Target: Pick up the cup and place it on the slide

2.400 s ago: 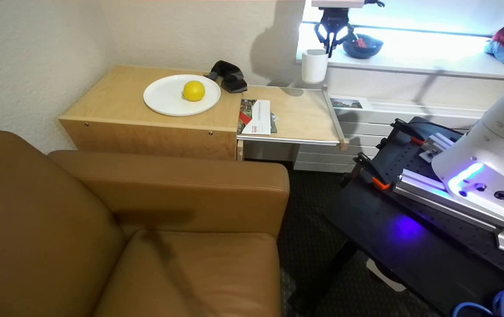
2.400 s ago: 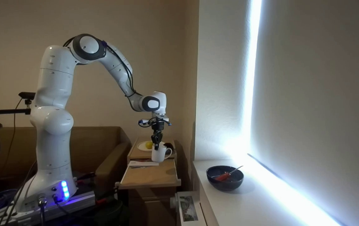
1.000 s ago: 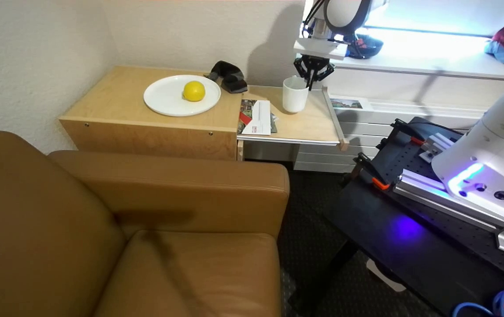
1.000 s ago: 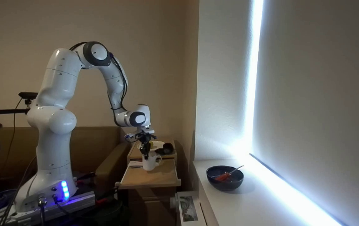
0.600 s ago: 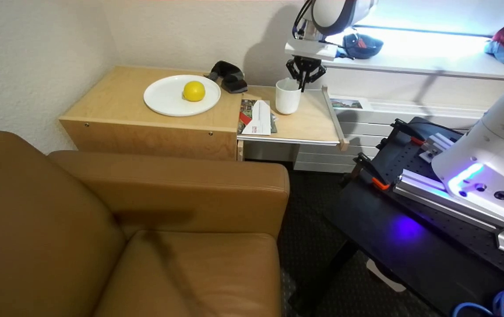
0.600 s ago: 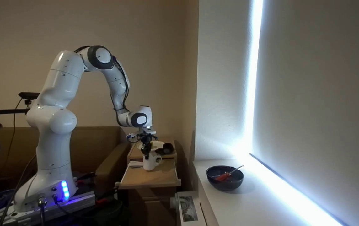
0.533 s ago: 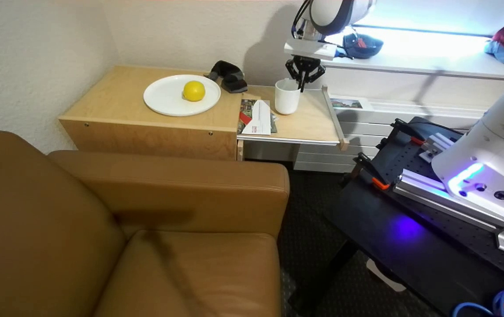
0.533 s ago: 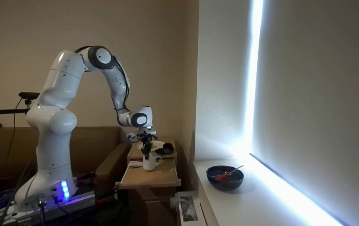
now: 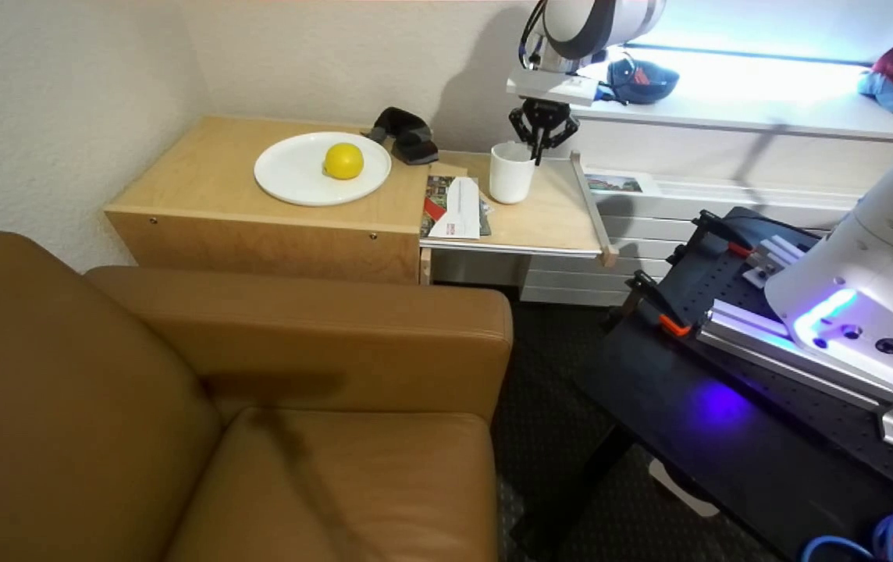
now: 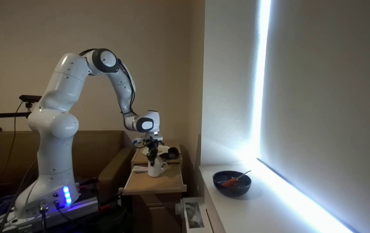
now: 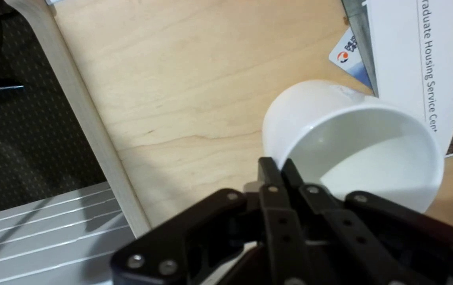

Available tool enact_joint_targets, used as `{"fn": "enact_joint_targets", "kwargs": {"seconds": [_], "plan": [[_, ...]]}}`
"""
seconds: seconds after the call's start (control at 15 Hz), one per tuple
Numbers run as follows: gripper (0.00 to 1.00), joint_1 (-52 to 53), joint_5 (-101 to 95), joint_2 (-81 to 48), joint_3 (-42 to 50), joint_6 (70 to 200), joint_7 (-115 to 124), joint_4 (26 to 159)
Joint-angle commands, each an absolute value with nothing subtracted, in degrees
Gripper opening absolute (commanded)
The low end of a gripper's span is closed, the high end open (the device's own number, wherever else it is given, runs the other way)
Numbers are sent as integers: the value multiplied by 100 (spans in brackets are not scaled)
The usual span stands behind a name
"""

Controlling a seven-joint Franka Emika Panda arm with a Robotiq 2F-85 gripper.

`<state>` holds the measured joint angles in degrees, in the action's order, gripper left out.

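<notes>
Lower than moments ago, the gripper (image 11: 278, 163) is pinching the cup (image 9: 510, 176) by its rim, jaws nearly together, over the slide (image 9: 546, 222) (contact unclear), so release is presumably nearing.

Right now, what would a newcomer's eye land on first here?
Probably the glaring strip of light right of centre in an exterior view, with the big white robot arm left of centre. Next, in an exterior view, the round yellow object on the white plate atop the side table. In the wrist view, it's the white cup, rim pinched by the black gripper, with the slide below it.
</notes>
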<state>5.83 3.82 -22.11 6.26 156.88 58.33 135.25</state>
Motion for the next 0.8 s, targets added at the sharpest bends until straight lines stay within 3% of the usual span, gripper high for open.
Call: {"fn": "enact_joint_targets", "kwargs": {"seconds": [0.0,0.07,0.2,0.73], "plan": [[30,717,186,-2327,886,15931,5859,13597],[31,760,103,-2323,949,15948,5860,13628],[43,762,11,-2298,995,16001,5762,13699],[98,356,526,-1450,664,16074,4952,14072]]}}
